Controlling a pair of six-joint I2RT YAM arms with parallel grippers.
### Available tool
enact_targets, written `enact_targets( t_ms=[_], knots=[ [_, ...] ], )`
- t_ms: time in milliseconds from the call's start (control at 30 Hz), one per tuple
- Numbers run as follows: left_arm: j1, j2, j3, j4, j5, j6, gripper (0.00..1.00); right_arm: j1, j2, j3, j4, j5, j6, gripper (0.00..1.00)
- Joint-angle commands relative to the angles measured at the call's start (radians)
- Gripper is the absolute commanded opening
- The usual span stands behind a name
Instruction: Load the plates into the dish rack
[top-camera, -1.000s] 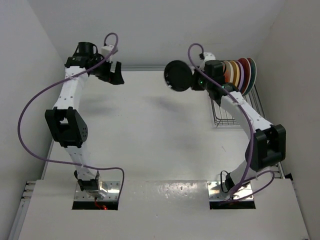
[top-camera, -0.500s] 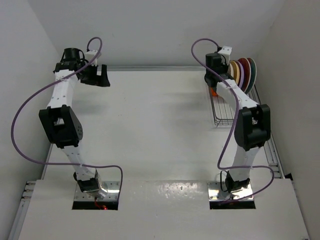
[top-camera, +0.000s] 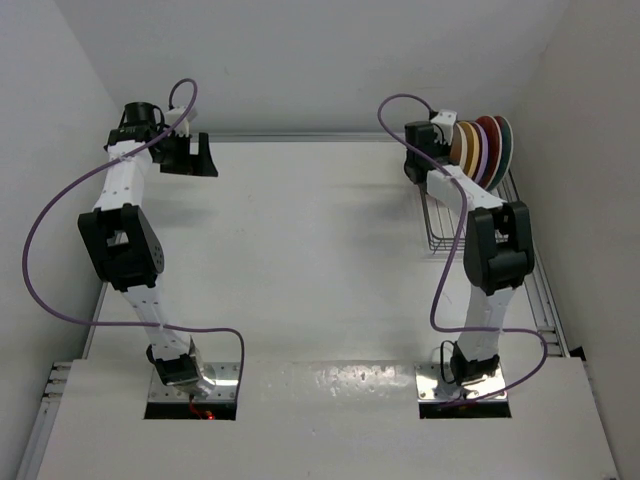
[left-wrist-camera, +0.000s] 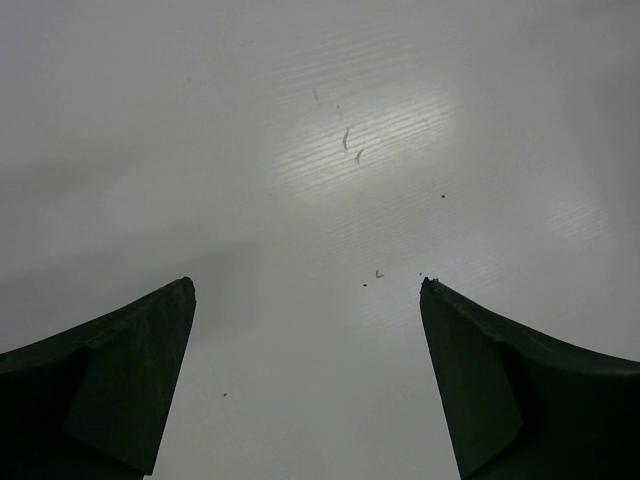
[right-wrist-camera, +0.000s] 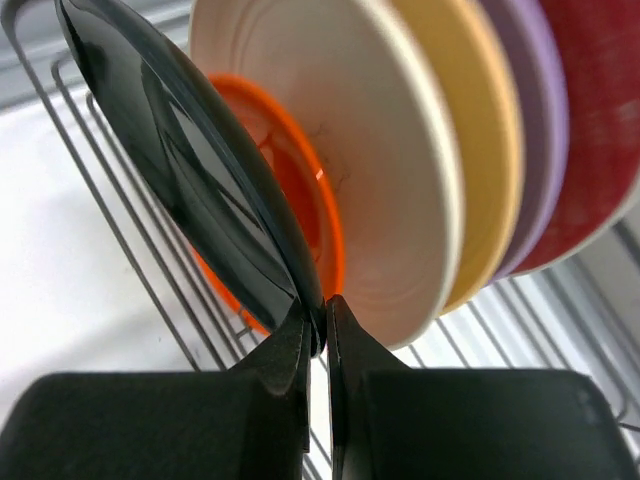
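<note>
Right wrist: right gripper pinches black plate rim, seemingly in rack — left gripper wide, empty.

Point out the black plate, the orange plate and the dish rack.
black plate (right-wrist-camera: 190, 170): right wrist view, glossy face
orange plate (right-wrist-camera: 305, 200): right wrist view, inner face
dish rack (top-camera: 438, 245): top view, near wire edge

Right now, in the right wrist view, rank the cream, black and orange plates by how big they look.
1. cream plate
2. black plate, nearest the camera, so unsure
3. orange plate, partly hidden
</note>
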Motion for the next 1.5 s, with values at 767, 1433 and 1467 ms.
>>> enact_targets(
  t_ms=[767,1433,1467],
  knots=[
    [0.007,-0.018,0.025,0.019,0.037,-0.008,0.99,-0.003,-0.05,-0.042,-0.045,-0.084,0.151,0.42],
    [0.007,-0.099,-0.021,0.019,-0.044,0.021,0.99,-0.184,-0.57,-0.208,-0.106,-0.614,0.197,1.0],
    [0.007,-0.114,-0.03,0.019,-0.044,0.021,0.99,-0.231,-0.588,-0.249,-0.121,-0.649,0.249,1.0]
  ],
)
